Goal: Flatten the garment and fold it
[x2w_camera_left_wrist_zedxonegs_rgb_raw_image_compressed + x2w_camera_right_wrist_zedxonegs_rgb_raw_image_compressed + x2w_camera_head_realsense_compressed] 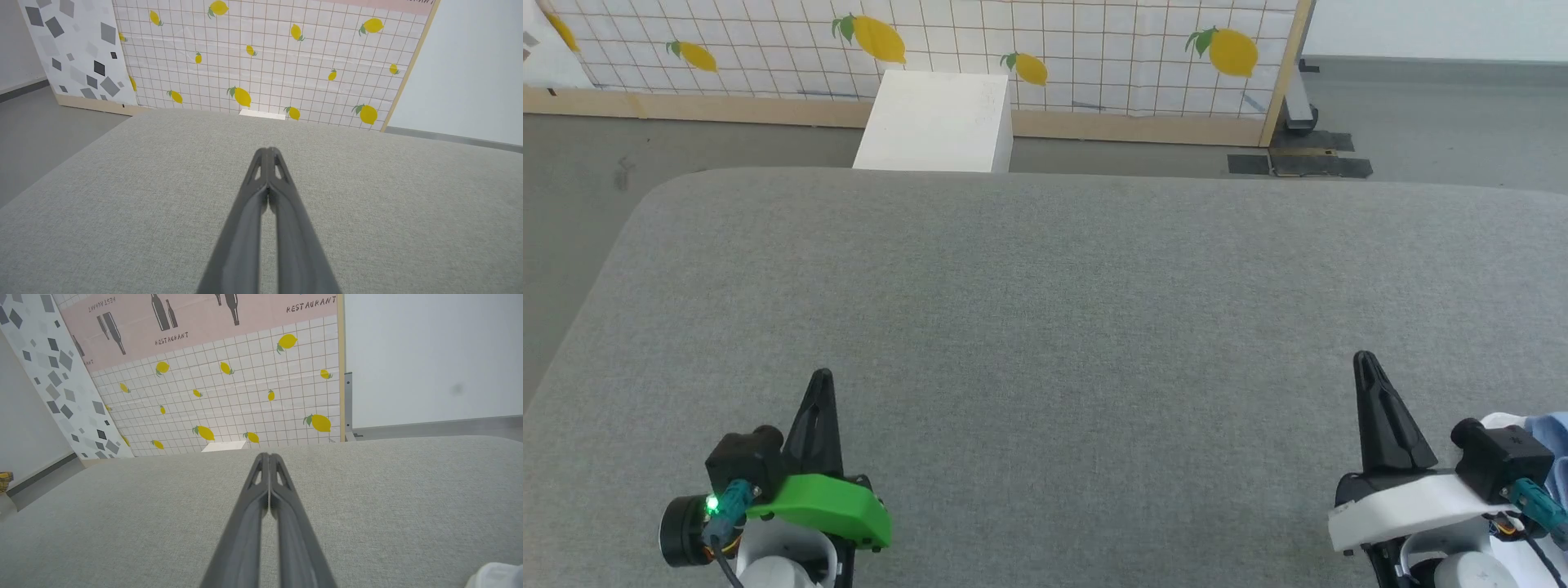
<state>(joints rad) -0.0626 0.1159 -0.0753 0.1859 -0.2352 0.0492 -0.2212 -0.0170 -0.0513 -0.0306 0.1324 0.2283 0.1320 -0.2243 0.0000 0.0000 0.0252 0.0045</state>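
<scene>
The garment shows as a pale blue scrap at the lower right edge, beside the right gripper on the grey worktop. That gripper and the left gripper are clenched on nothing. Flattening looks unstarted. The next move calls for opening and reaching toward the cloth.

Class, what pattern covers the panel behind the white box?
The panel shows yellow lemons on a white grid; best in left wrist view.
</scene>
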